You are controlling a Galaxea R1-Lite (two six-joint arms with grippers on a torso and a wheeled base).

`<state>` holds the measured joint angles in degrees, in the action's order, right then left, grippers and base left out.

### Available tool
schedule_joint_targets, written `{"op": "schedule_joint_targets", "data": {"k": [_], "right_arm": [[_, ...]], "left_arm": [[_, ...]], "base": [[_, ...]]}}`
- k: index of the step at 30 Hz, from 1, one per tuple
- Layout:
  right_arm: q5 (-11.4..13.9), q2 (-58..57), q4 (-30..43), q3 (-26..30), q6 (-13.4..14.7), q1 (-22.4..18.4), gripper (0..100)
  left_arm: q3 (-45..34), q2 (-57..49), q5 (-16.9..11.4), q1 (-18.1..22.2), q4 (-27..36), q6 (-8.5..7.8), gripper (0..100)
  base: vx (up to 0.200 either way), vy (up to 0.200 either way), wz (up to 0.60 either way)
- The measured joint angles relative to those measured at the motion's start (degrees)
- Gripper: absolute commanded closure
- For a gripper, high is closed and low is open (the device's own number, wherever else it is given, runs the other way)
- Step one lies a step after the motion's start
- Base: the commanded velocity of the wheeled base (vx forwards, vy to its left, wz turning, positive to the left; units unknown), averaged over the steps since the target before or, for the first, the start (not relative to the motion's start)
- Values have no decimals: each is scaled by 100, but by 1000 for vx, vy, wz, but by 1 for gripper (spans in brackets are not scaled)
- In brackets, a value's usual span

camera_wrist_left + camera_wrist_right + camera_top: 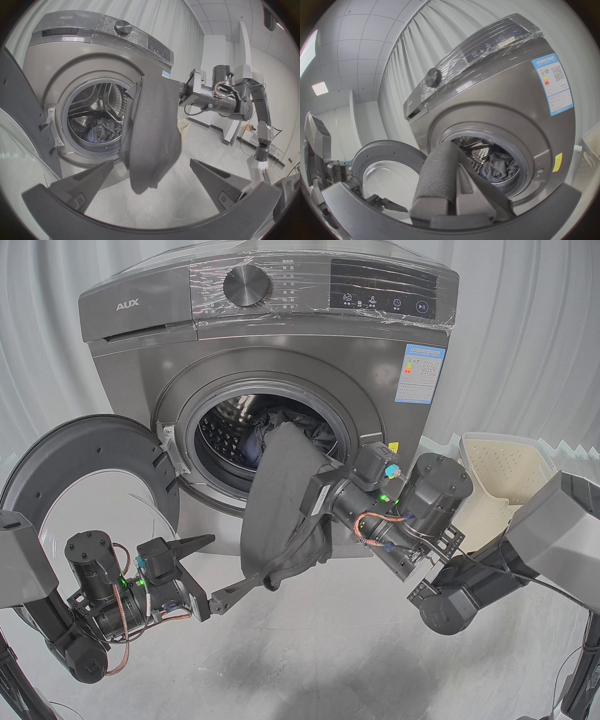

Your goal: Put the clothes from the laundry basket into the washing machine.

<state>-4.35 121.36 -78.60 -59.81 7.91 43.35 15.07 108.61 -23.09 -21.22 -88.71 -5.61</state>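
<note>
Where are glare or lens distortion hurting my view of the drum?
Head view: film on the control panel glints; drum reads fine. Left wrist view: fisheye bows the washing machine; the grey garment covers part of the drum opening. Right wrist view: dark corners; the garment over the right gripper masks part of the opening.

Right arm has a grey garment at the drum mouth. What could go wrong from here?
1. Most of the grey garment hangs outside the washing machine, down its front; if the right gripper lets go here, it may slide to the floor.
2. Its lower end hangs close to the open left gripper and could snag there.
</note>
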Motion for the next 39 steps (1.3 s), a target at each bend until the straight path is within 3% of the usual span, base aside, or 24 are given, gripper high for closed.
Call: {"op": "schedule_joint_targets", "data": {"k": [6, 13, 20, 26, 32, 33, 39], "right_arm": [[-18, 89, 11, 13, 18, 319, 100], [-22, 210, -6, 20, 49, 555, 100], [-35, 284, -13, 35, 100, 763, 100], [-194, 293, -26, 57, 177, 924, 100], [-205, 290, -115, 61, 246, 1045, 100], [-205, 290, -118, 61, 251, 1056, 100], [-207, 284, -140, 113, 267, 1025, 100]], "left_arm": [[168, 104, 16, -73, -5, 49, 0], [461, 176, 137, -132, -5, 224, 0], [596, 226, 179, -168, -7, 244, 0], [660, 322, 201, -171, -13, 250, 0], [813, 457, 502, -160, -20, 332, 0], [852, 473, 546, -154, -22, 358, 100], [1090, 532, 686, -94, -22, 528, 100]], "base": [[0, 0, 0], [0, 0, 0], [0, 0, 0], [0, 0, 0], [0, 0, 0], [0, 0, 0], [0, 0, 0]]}}
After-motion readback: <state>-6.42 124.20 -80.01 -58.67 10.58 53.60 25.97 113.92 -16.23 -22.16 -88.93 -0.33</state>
